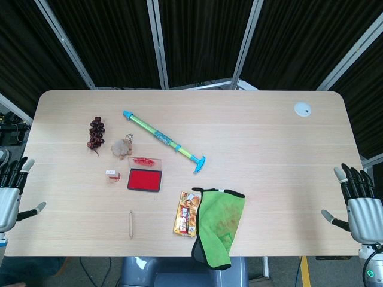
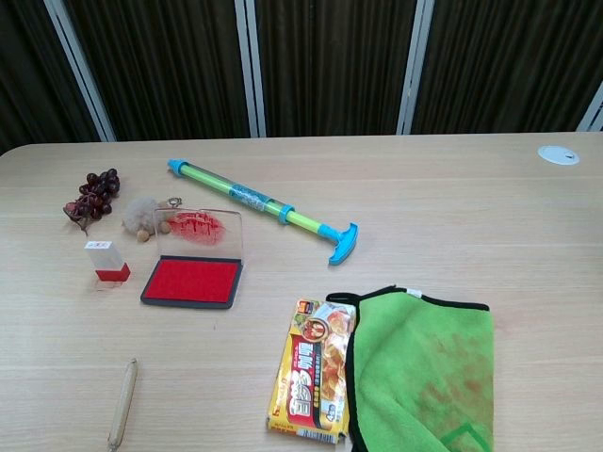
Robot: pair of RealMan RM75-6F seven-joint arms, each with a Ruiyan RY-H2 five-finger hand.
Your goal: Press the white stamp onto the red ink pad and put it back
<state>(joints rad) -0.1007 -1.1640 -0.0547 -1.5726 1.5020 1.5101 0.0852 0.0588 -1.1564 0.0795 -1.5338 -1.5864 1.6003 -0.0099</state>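
The white stamp (image 1: 112,176) (image 2: 105,261) stands upright on the table, its red base down, just left of the red ink pad (image 1: 144,179) (image 2: 191,280). The pad's clear lid (image 2: 199,228) is tipped open at the back, smeared with red. My left hand (image 1: 12,191) hangs open at the table's left edge, far from the stamp. My right hand (image 1: 358,203) is open at the right edge. Neither hand shows in the chest view.
A bunch of dark grapes (image 1: 96,134) and a fuzzy keychain (image 1: 122,146) lie behind the stamp. A green and blue water pump toy (image 1: 164,139) lies diagonally mid-table. A snack packet (image 1: 187,213), a green cloth (image 1: 218,224) and a wooden stick (image 1: 131,224) sit near the front edge.
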